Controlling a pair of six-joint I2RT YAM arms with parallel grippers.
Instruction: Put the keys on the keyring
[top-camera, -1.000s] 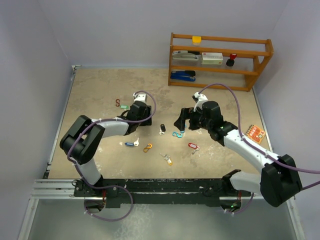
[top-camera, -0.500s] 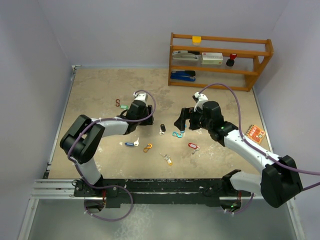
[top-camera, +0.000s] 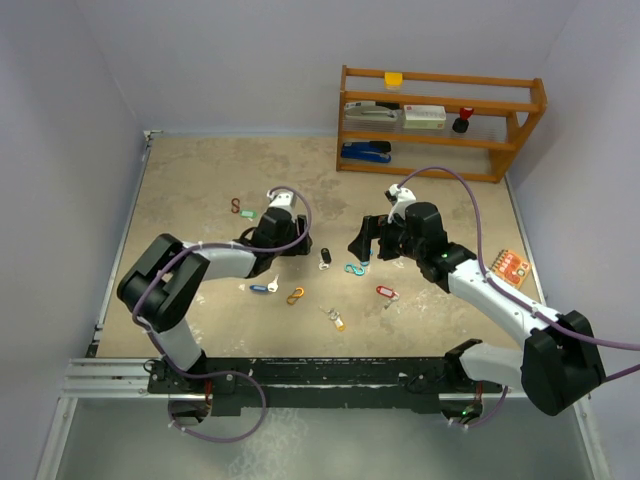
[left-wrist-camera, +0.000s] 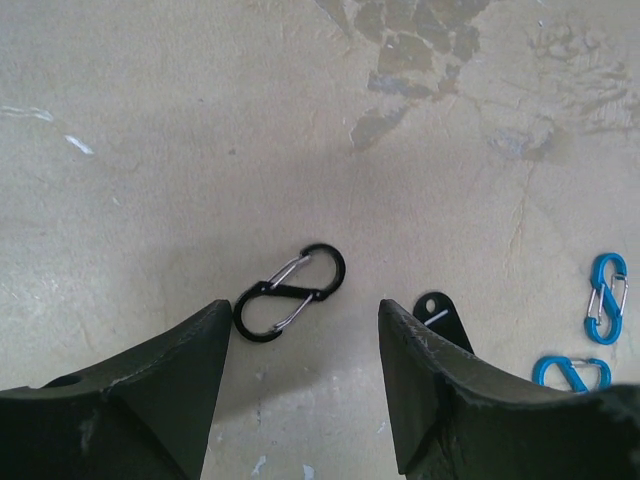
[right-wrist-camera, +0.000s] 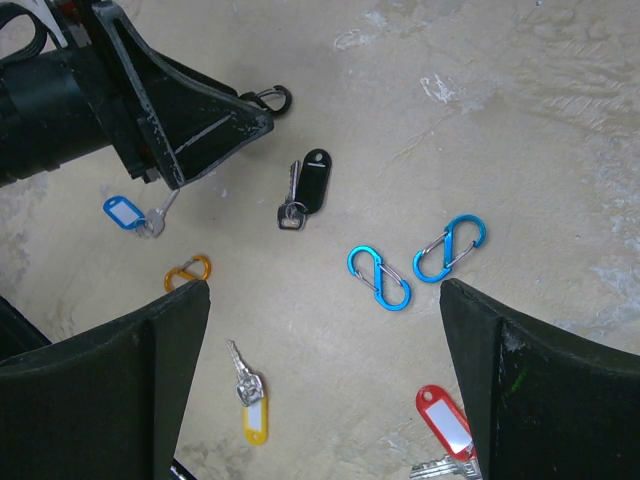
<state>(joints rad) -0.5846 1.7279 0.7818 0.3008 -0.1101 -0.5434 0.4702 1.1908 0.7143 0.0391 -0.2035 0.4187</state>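
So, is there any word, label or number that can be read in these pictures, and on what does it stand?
None can be read.
Blue tag, yellow tag, red tag: white windows look blank.
White box: print too small.
Orange card: marks too blurred.

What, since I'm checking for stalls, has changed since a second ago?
The left end effector shifted slightly toward the near edge. It is open over the black clip and holds nothing. The right end effector, also open, the keys and the blue clips stayed put.
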